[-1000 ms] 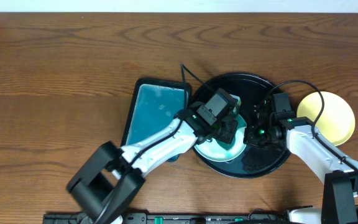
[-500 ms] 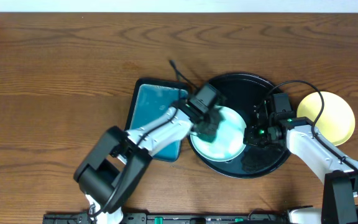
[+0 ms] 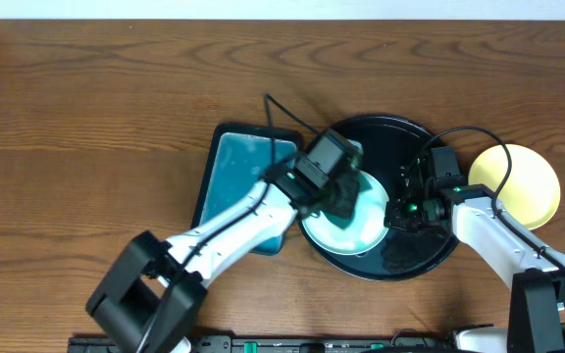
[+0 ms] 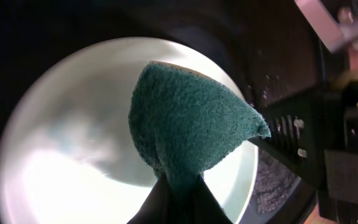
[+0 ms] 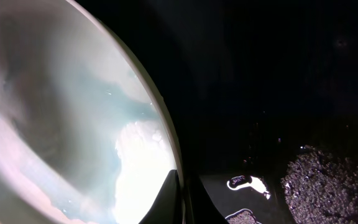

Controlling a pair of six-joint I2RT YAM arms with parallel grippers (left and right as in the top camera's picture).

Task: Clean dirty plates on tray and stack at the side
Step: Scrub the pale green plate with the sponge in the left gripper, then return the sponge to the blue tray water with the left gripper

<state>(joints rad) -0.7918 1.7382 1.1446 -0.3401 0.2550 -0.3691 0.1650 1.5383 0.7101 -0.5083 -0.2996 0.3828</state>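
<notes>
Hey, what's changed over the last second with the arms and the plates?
The left gripper, shut on the green sponge, swept left across the pale plate, then partway back right. Nothing was taken or released. The right gripper stayed clamped on that plate's rim; the yellow plate, black tray and teal tray did not move.

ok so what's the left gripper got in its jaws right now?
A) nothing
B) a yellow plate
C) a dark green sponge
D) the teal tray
C: the left wrist view shows the left gripper pinching a dark green sponge just over the pale plate that sits in the black tray.
</notes>
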